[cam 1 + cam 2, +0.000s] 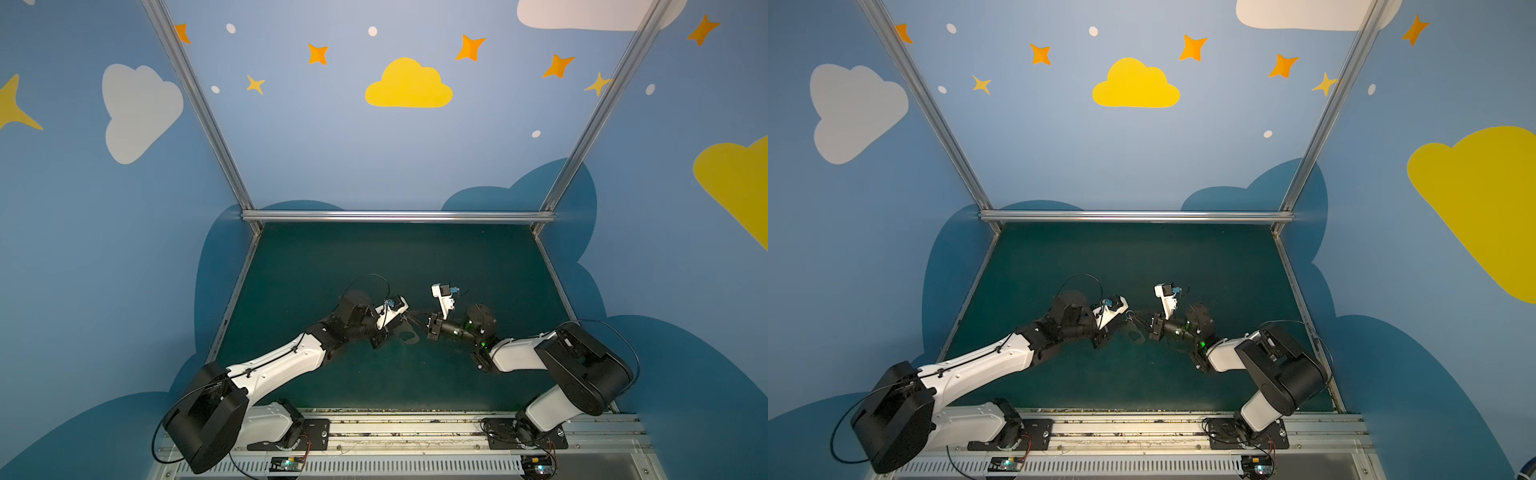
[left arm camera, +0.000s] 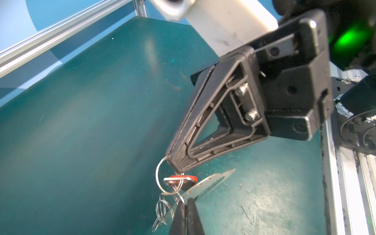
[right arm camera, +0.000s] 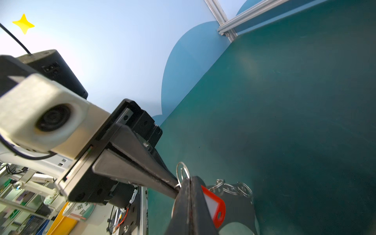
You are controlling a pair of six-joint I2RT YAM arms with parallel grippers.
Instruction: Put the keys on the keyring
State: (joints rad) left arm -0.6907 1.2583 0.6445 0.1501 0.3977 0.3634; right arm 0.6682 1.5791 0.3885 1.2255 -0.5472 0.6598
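While the two arms meet over the middle of the dark green tabletop (image 1: 374, 266), all the work sits in the small space between their tips. The right gripper (image 2: 172, 159) is closed tight on a small thin silver wire keyring (image 2: 156, 175), which loops out from its tip. The left gripper (image 2: 186, 203) is closed as well. It appears to pinch the edge of a flat grey holed metal plate (image 2: 207, 185), held clear of the tabletop, with a bunch of spare silver rings (image 3: 230, 188) dangling from it. The small silver key with its red-orange plastic tag (image 2: 177, 180) hangs against the held keyring, touching it, just below the right gripper's tip. From where I stand, the threading looks under way: key and ring are together, but I cannot tell whether the wire passes fully through the key's hole. Working it round and letting go look to be what is left.
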